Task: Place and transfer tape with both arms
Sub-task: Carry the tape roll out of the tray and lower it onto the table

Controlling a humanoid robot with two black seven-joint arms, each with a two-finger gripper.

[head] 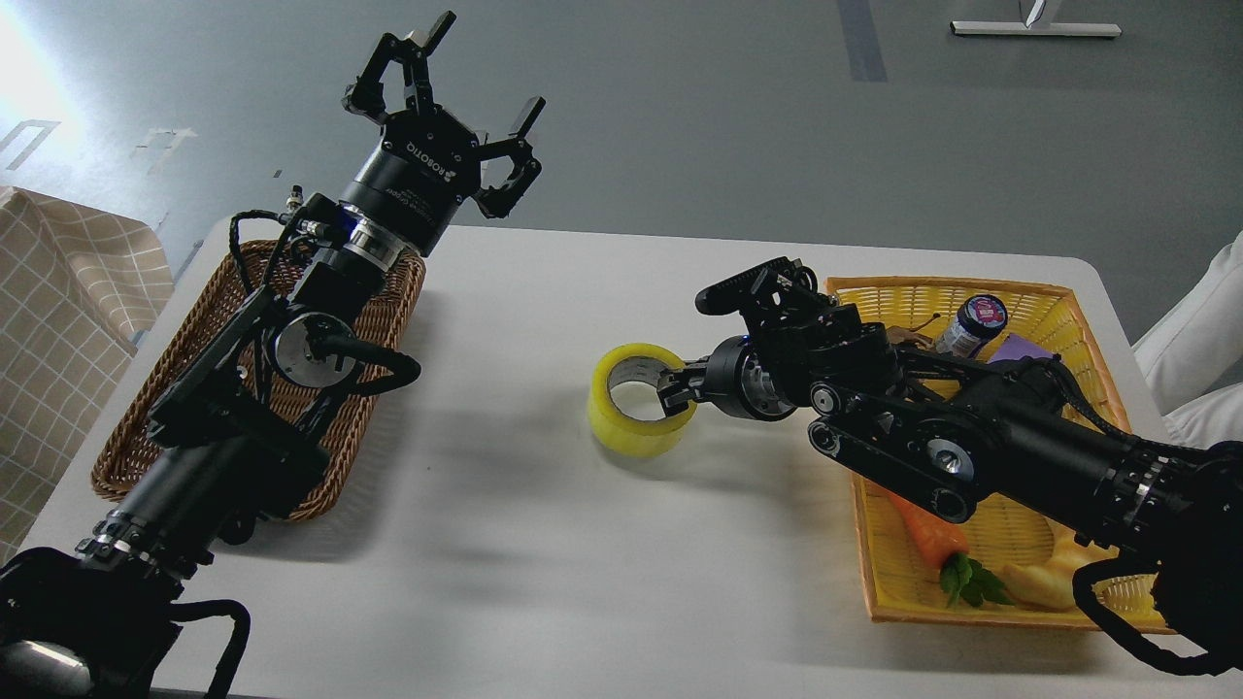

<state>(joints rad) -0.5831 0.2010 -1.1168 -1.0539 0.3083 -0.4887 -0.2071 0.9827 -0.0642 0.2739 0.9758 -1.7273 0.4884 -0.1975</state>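
Observation:
The yellow tape roll sits low over the middle of the white table, tilted, at or just above the surface. My right gripper comes in from the right and is shut on the roll's right wall, one finger inside the core. My left gripper is raised high at the upper left, over the table's far edge. Its fingers are spread open and it holds nothing.
A brown wicker basket lies at the left under my left arm. A yellow basket at the right holds a carrot, a bread piece, a small bottle and a purple item. A checked cloth is at the far left.

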